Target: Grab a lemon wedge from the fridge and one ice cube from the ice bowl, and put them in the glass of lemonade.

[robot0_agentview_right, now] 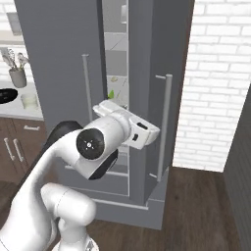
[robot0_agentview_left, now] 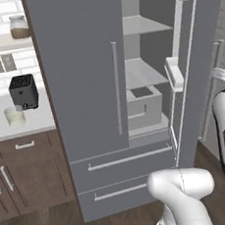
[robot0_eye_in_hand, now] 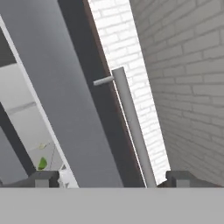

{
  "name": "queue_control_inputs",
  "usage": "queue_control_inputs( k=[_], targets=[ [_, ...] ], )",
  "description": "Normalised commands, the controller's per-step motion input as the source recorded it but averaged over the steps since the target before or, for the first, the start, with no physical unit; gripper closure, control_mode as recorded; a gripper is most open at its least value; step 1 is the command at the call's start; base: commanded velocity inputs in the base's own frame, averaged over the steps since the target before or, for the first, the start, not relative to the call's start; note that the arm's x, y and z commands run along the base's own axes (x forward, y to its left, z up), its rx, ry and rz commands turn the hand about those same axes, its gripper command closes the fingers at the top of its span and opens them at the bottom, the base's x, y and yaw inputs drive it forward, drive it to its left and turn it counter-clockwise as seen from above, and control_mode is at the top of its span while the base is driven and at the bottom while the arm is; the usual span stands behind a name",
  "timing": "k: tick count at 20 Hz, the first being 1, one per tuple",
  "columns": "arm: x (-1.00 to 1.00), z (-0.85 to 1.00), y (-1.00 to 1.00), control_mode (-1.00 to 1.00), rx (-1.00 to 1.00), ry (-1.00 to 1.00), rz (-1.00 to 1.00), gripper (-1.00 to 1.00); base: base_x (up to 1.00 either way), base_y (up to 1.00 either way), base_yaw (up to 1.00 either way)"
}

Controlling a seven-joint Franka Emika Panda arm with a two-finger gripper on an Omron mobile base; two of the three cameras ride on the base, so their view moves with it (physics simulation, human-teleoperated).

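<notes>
- The two-finger gripper (robot0_eye_in_hand: 113,178) on the white arm is standing with its jaws spread wide and nothing between them; the long silver bar handle (robot0_eye_in_hand: 132,127) of the right door is running up just ahead of the gap, nearer the right tip — judging by this, the pull on the door is done.
- The tall matte grey fridge (robot0_agentview_left: 83,73) is standing with its right door (robot0_agentview_left: 198,65) swung out, edge-on, so the shelves are lying open to reach.
- The tiny yellow-green lemon wedge (robot0_eye_in_hand: 42,163) is sitting deep inside, beyond the left fingertip and past the door's edge; it is also showing through the gap in the right base view (robot0_agentview_right: 111,94).
- The open door is walling off the jaws' right side, and the brick wall (robot0_eye_in_hand: 188,87) is crowding in close behind it — free room is lying leftward, through the gap.
- The short clear glass of lemonade (robot0_agentview_left: 14,116) is waiting on the counter, well apart, beside the black toaster (robot0_agentview_left: 23,91).
</notes>
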Motion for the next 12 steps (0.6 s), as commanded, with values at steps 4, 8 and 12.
queue_control_inputs(
  k=[4,8,12],
  targets=[
    [-1.0,0.92,0.27,-1.0,-0.01,0.1,0.03,-1.0,0.0,0.0,0.0],
    [-0.41,0.53,0.76,-1.0,-0.18,0.32,0.03,-1.0,0.0,0.0,0.0],
    [0.3,-0.02,0.98,-1.0,-0.36,0.51,0.0,-1.0,0.0,0.0,0.0]
  ],
)
